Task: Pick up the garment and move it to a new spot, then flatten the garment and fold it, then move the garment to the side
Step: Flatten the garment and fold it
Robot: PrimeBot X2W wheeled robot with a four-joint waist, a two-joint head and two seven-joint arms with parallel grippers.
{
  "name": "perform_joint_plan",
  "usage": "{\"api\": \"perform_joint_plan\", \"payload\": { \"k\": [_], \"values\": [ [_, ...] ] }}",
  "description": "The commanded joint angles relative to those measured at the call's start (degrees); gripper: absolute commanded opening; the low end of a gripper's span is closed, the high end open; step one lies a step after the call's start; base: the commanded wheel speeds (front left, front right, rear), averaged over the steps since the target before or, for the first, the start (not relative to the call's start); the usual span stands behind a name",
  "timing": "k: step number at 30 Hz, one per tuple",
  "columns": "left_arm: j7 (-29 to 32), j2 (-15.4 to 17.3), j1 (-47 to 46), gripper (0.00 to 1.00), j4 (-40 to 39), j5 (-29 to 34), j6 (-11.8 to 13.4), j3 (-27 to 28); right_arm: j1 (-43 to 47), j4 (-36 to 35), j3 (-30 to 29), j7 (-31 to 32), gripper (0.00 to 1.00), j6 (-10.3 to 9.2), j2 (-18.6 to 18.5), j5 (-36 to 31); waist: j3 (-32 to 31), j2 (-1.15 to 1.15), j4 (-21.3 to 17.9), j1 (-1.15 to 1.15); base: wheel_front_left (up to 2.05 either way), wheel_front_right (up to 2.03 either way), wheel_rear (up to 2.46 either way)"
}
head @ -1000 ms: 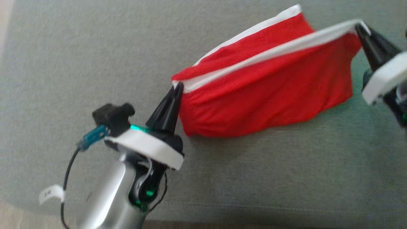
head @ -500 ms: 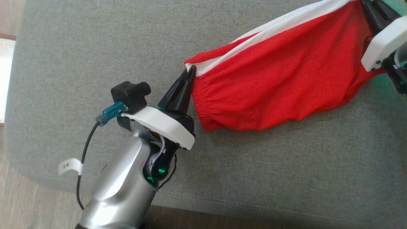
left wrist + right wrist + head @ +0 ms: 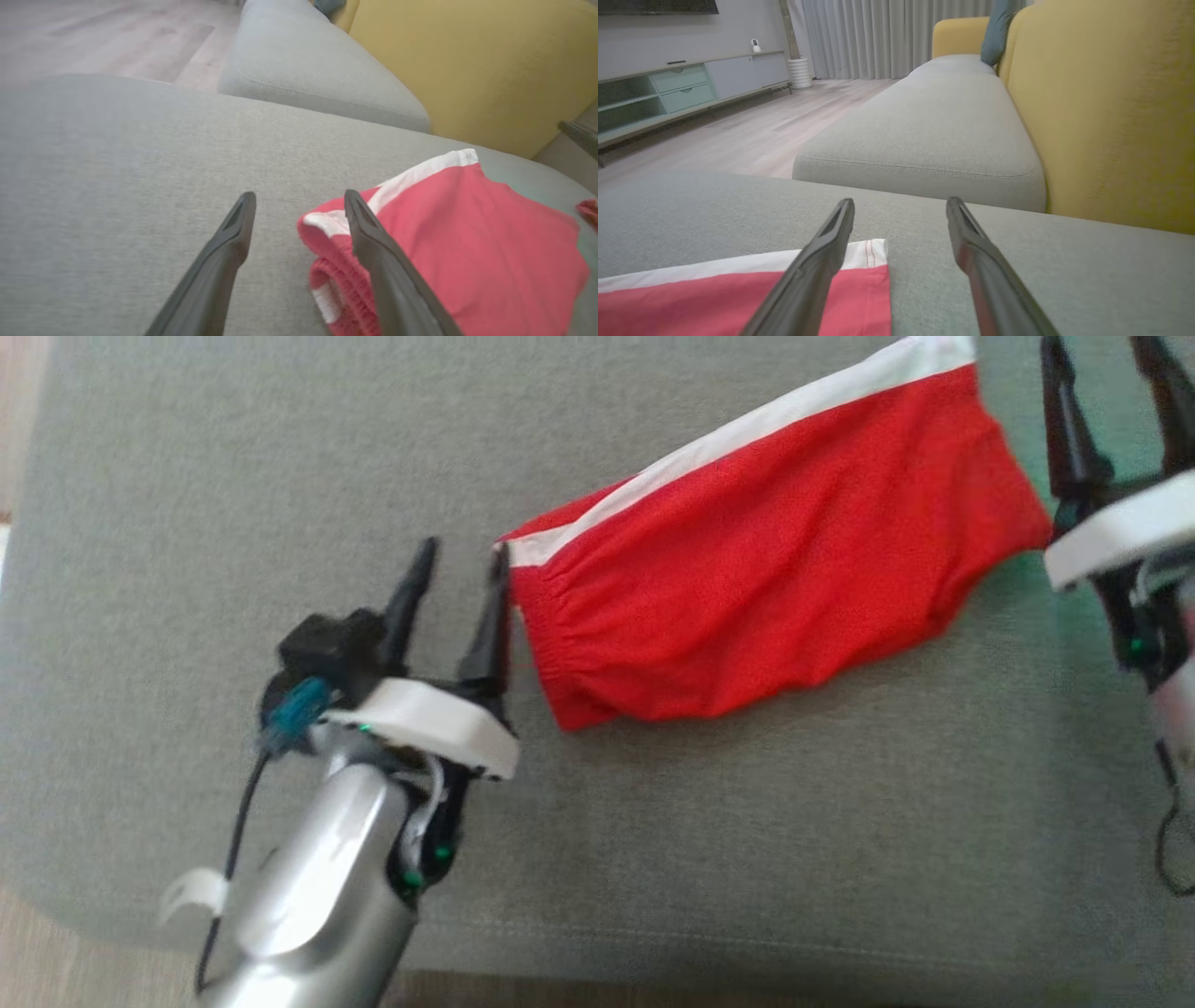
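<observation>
On the grey cushion (image 3: 280, 448), red garment (image 3: 766, 560) looks light, floppy; L gripper (image 3: 465, 549) & R gripper (image 3: 1097, 350) both spread, empty. Grab pts: white-band corners.

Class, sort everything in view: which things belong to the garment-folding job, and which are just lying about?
Job: red shorts, left gripper, right gripper, grey seat cushion beneath.
Lying about: yellow backrest, teal pillow, low cabinet, curtains.
</observation>
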Motion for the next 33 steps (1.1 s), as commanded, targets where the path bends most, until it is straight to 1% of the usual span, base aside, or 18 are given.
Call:
{"api": "perform_joint_plan", "payload": {
  "k": [1,3,6,8,11,12,18,21,26,33],
  "values": [
    [-0.9,2.1,0.5,1.00,-3.0,1.4,1.4,3.1,3.6,-3.7,-2.6,-0.7,1.00,0.22,1.0,-2.0,-2.3,0.00,-2.3,0.00,0.00,0.00,0.00],
    [-1.0,3.2,1.1,1.00,-4.4,2.8,2.6,4.3,6.8,-7.0,-6.2,-0.7,1.00,0.22,2.4,-4.6,-3.4,0.00,-3.5,0.00,0.00,0.00,0.00],
    [-1.1,4.4,1.6,1.00,-6.5,4.7,3.8,5.5,12.4,-11.9,-11.0,-0.8,1.00,0.22,4.7,-8.2,-5.0,0.00,-5.0,0.00,0.00,0.00,0.00],
    [-1.2,5.1,1.8,1.00,-8.4,5.7,3.9,6.4,16.3,-15.4,-13.6,-0.6,1.00,0.22,6.4,-10.1,-6.0,0.00,-5.9,0.00,0.00,0.00,0.00],
    [-1.2,5.9,2.7,1.00,-10.8,7.4,3.9,7.7,22.0,-20.7,-16.8,1.3,1.00,0.22,8.8,-12.5,-7.4,0.00,-7.0,0.00,0.00,0.00,0.00],
    [-1.2,5.9,2.7,1.00,-10.8,7.4,3.9,7.7,22.0,-20.7,-16.8,1.3,1.00,0.22,8.8,-12.5,-7.4,0.00,-7.0,0.00,0.00,0.00,0.00],
    [-1.2,7.1,6.5,1.00,-11.2,8.2,4.1,9.6,32.4,-31.1,-20.7,6.3,1.00,0.22,13.2,-16.1,-9.9,0.00,-8.9,0.00,0.00,0.00,0.00],
    [-1.2,7.4,8.2,1.00,-10.7,8.5,4.4,10.2,35.4,-34.8,-21.4,8.4,1.00,0.22,14.4,-17.1,-10.3,0.00,-9.4,0.00,0.00,0.00,0.00],
    [-1.2,7.5,10.1,1.00,-10.3,9.2,4.8,11.0,37.6,-38.2,-22.1,10.7,1.00,0.22,15.2,-17.7,-10.8,0.00,-9.5,0.00,0.00,0.00,0.00],
    [-1.2,7.1,10.6,1.00,-10.2,10.2,4.9,11.5,38.4,-40.2,-22.6,12.0,1.00,0.22,15.3,-17.8,-10.7,0.00,-9.2,0.00,0.00,0.00,0.00]
  ]
}}
